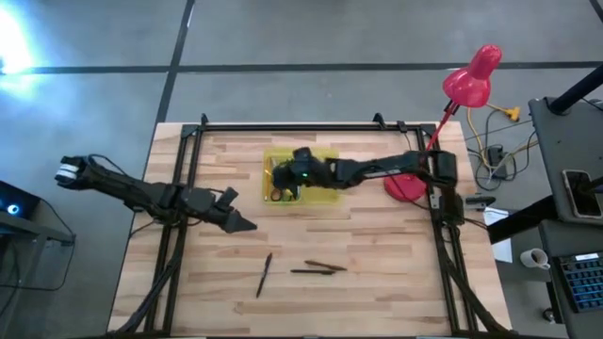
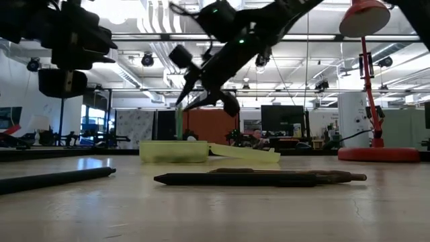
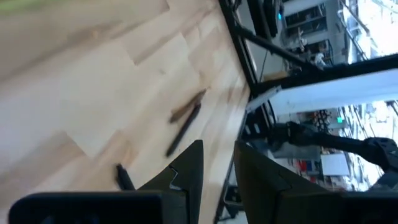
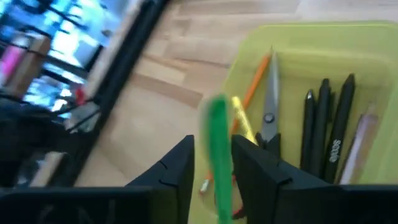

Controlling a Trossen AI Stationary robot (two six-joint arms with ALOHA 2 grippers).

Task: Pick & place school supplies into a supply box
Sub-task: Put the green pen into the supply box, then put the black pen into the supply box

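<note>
The yellow-green supply box (image 1: 320, 195) (image 2: 173, 151) lies open at the table's far middle, its lid (image 2: 245, 154) flat beside it. Inside lie the scissors (image 4: 268, 118), dark pens (image 4: 324, 121), a yellow marker (image 4: 241, 115), an orange pencil (image 4: 258, 78) and a pink pen (image 4: 359, 140). My right gripper (image 1: 281, 177) (image 4: 212, 158) hovers over the box, open, with the blurred green marker (image 4: 217, 143) (image 2: 179, 124) upright between its fingers, lower end down in the box. My left gripper (image 1: 247, 224) (image 3: 219, 162) hangs open and empty left of centre. Three dark pens (image 1: 264, 273) (image 1: 317, 268) rest on the near table. My right gripper has the green marker (image 4: 217, 130) standing in the gap between its two fingers, which point down over the box. A sliver of space shows on either side of the marker. Whether a finger touches it, I cannot tell.
A pink desk lamp (image 1: 471, 80) stands at the far right, its round red base (image 1: 405, 186) just right of the box. Black frame rails (image 1: 179, 217) run along the table's left, right and far sides. Bare wood lies between the box and the near pens (image 2: 255, 178).
</note>
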